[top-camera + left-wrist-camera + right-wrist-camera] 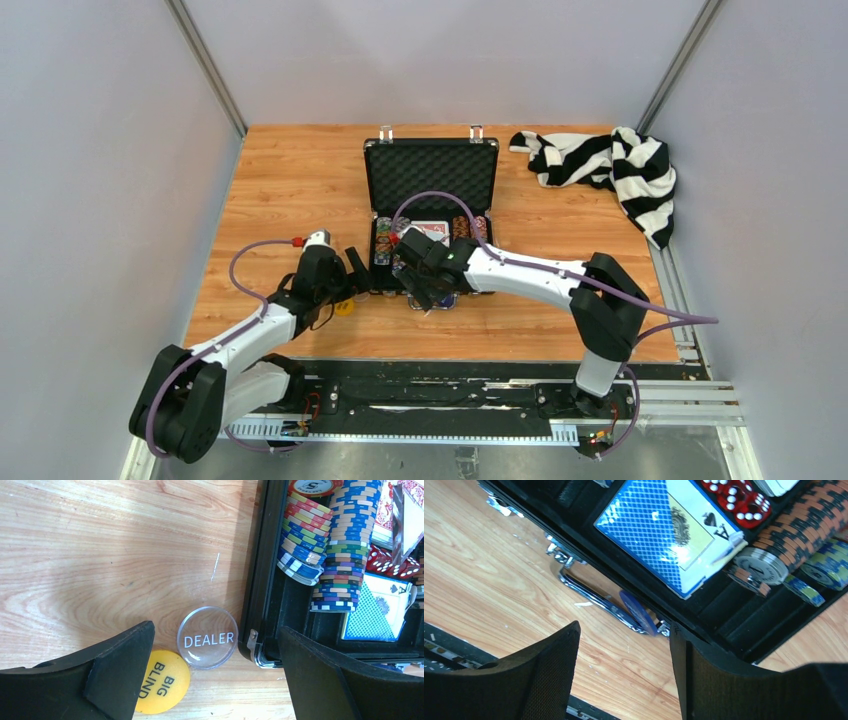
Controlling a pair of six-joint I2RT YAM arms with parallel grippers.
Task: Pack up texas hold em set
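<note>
Black padded fingers [120, 670] of the left claw [215, 632] fill the bottom of the left wrist view, spread wide and holding nothing. Between them, flat on the wooden surface [100, 555], lies a clear dealer button [207, 637], just beside the front left corner of the case [260, 580]. A yellow big blind button [162, 680] sits against it on the side away from the case, partly hidden under the left finger.

The case stands open with its foam lid raised. Inside are rows of chips [345, 545], a blue deck [377, 607] and red dice [387, 562].

The right claw [624, 627] is also open and empty, hovering at the case's front edge. Below it a loose blue chip [636, 612] appears to lean, tilted, on the metal handle [594, 597].

A striped cloth [610, 165] lies well to the right of the case.

The step in hand looks like gathering these loose pieces. For the dealer button, the claw should probably descend until both tips meet the surface, then pinch the rim. The finger nearer the case has little room by the corner latch, and the other may nudge the yellow button.
</note>
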